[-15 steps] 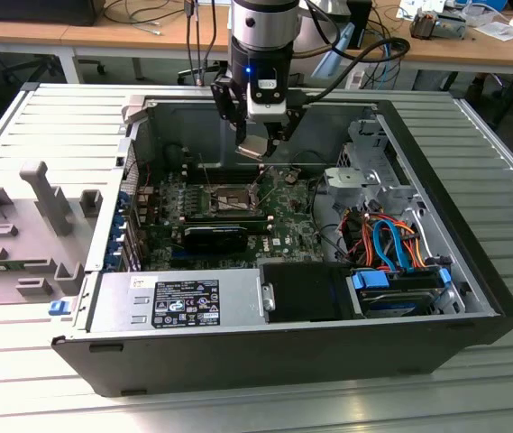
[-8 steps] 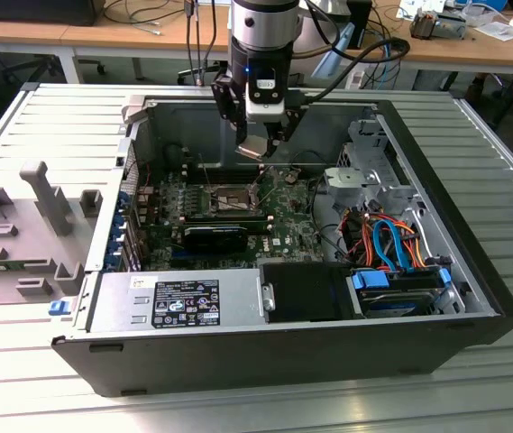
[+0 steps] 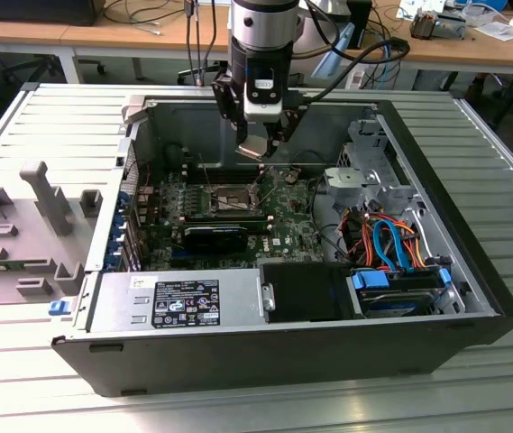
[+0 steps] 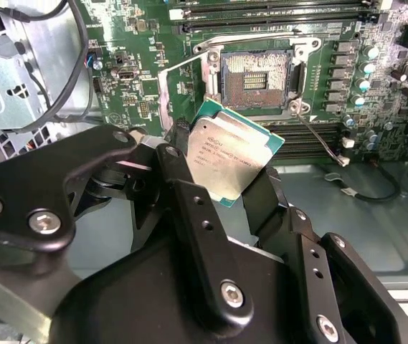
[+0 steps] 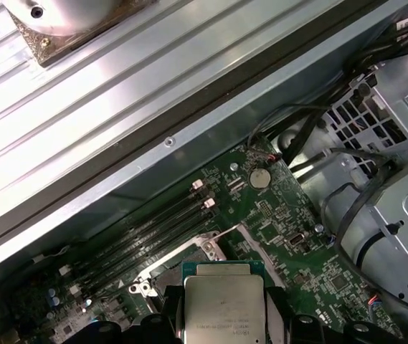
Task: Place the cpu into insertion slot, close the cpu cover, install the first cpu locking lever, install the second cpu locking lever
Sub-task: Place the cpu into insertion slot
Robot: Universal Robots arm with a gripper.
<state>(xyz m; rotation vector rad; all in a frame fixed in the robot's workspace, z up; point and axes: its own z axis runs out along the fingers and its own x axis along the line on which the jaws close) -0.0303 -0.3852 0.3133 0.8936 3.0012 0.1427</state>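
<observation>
Above the insertion slot [image 4: 256,75], the pincer [image 4: 221,175] grips the cpu [image 4: 231,149].

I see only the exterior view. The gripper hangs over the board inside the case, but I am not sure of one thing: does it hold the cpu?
Observer: Yes. In the second wrist view the gripper is shut on the cpu, with the silver top facing the camera.
Operator: And is the insertion slot free?
Observer: The insertion slot is empty; its dark centre lies uncovered and nothing sits in it.
</observation>
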